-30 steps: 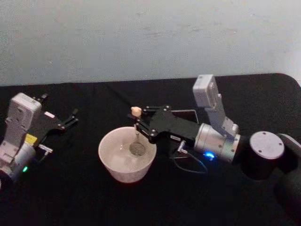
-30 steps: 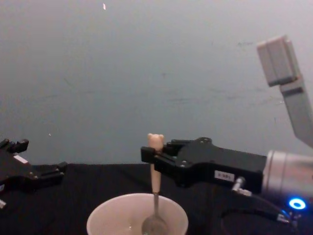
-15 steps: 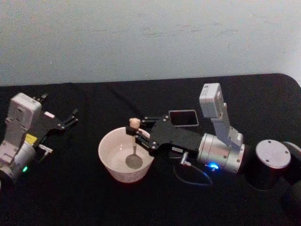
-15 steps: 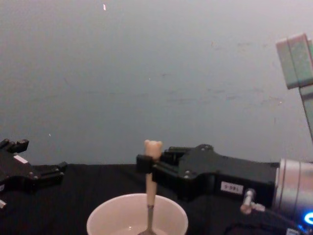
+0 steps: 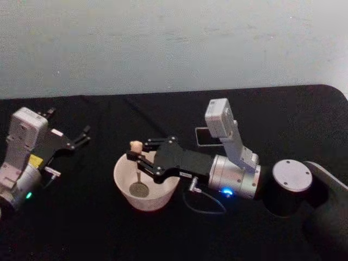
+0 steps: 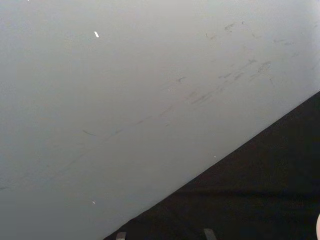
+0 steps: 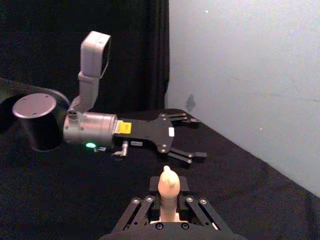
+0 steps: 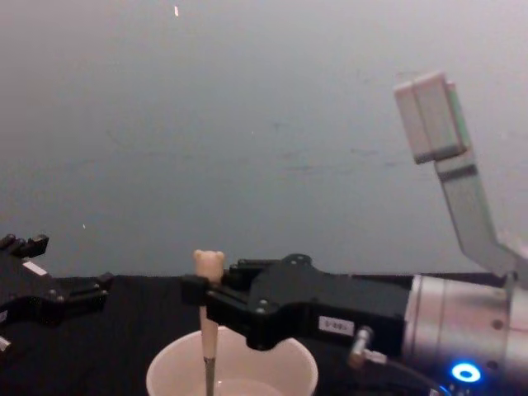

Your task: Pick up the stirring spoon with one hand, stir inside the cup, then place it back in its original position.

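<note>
While the stirring spoon [image 5: 138,168] stands nearly upright in the cup [image 5: 122,163], we've got its shiny bowl low inside, round about 7 o'clock of the cup's middle in the head view. The bear head pokes up above the rim. The right gripper [image 5: 137,154] comes in from 3 o'clock and is clamped on the beige handle just under that bear head. We'd call that the right spot to hold it, with the head as a stop against slipping.

To our eye the spoon is light, slim and stiff, so a modest pinch should do. The metal bowl looks slick, and we'd keep clear of it.

The cup looks thin-rimmed and maybe light enough to shift if the spoon knocks its wall.

The dark grey holder [image 5: 200,133] waits at 2 o'clock of the cup. The left gripper [image 5: 81,136] is parked at 9 o'clock, fingers spread, gripping nothing.
</note>
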### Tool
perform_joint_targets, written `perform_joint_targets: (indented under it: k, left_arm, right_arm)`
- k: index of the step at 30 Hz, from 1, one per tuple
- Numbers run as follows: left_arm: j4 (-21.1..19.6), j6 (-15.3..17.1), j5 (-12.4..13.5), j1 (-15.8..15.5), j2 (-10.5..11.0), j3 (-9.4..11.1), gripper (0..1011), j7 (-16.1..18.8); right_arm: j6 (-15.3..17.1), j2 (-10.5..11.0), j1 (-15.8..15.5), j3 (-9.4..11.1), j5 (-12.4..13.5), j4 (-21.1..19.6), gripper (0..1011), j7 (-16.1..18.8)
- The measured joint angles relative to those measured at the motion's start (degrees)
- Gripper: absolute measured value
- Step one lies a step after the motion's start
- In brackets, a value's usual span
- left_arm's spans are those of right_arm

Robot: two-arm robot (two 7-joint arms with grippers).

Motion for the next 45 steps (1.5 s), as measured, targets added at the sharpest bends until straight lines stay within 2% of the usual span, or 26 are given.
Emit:
perform_joint_targets:
  k: [8, 19, 29, 45]
  left_arm:
    - [0.0, 0.0, 0.0, 0.0, 0.0, 0.0, 1001, 0.0]
    - [0.0, 0.0, 0.0, 0.0, 0.0, 0.0, 1001, 0.0]
    - [0.0, 0.0, 0.0, 0.0, 0.0, 0.0, 1001, 0.0]
    - [0.0, 0.0, 0.0, 0.0, 0.0, 0.0, 1001, 0.0]
  right_arm:
    - [-0.6, -2.0, 2.2, 0.3, -0.5, 3.5, 188, -0.9]
    - [-0.8, -2.1, 3.0, 1.9, -0.9, 5.3, 188, -2.2]
    - [-0.7, -0.8, 1.8, 3.0, -0.9, 3.6, 188, -2.4]
    - [0.3, 3.1, -2.1, 4.2, 0.3, -2.5, 188, -2.0]
